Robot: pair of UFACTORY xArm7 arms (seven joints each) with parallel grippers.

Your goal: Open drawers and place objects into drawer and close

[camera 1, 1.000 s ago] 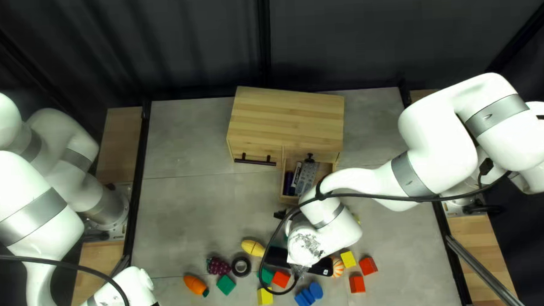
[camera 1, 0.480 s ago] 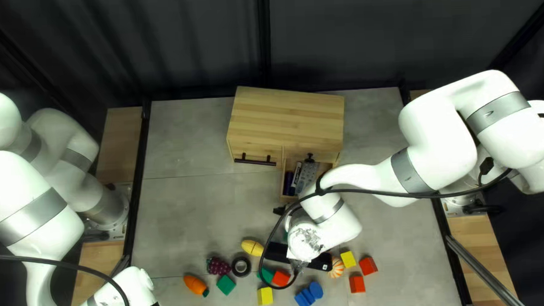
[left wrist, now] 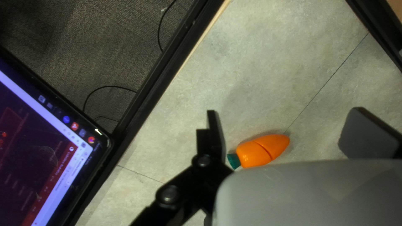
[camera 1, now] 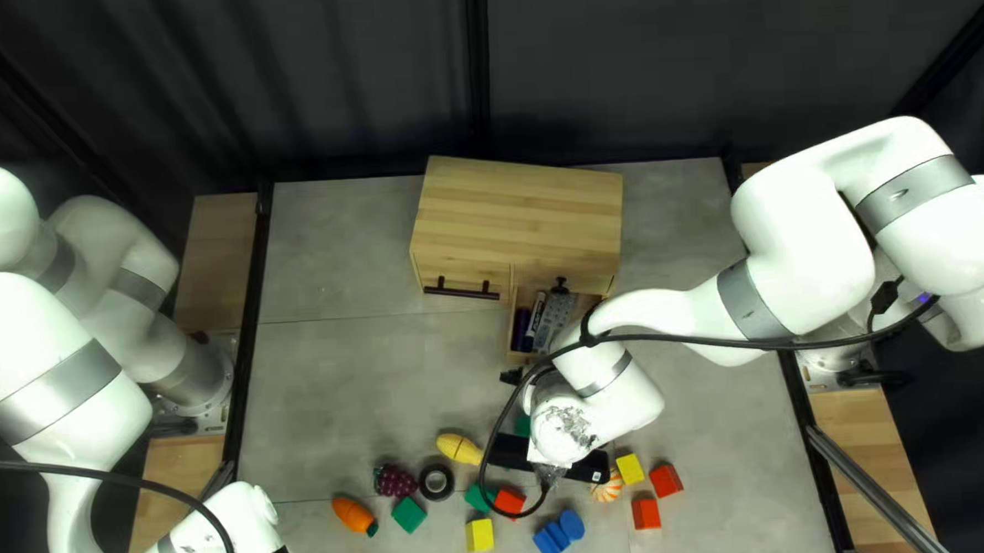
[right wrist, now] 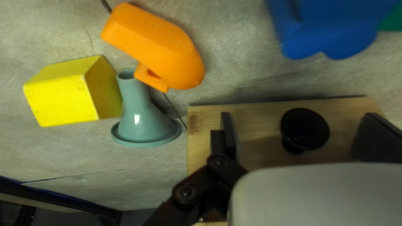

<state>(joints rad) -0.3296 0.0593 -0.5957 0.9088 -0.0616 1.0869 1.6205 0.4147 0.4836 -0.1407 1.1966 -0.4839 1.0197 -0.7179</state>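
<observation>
A wooden cabinet [camera 1: 517, 215] has its right drawer [camera 1: 591, 304] out, holding markers [camera 1: 534, 321] and a grey item; its left drawer, with a black handle [camera 1: 461, 289], is closed. Over a black object [camera 1: 583, 467] near the toys hangs my right gripper [camera 1: 565, 430], fingertips hidden. In the right wrist view my right gripper [right wrist: 298, 129] is open, a black knob [right wrist: 305, 129] on a wooden board [right wrist: 255, 121] showing between its fingers, no contact visible. At the bottom left is my left gripper [camera 1: 238, 536]; in its wrist view this gripper [left wrist: 289, 125] stands open above an orange carrot [left wrist: 264, 150].
Around the near middle lie a yellow toy [camera 1: 459, 448], grapes [camera 1: 394, 480], a black ring [camera 1: 436, 482] and several coloured blocks [camera 1: 479, 535]. Beside the board are a teal funnel [right wrist: 144, 121], an orange piece [right wrist: 159, 46] and a yellow block [right wrist: 71, 92]. A screen [left wrist: 37, 146] stands beyond the table edge.
My right arm's wrist has shifted a little to the right and toward the cabinet, uncovering more of the black object. The left arm and the drawers look unchanged.
</observation>
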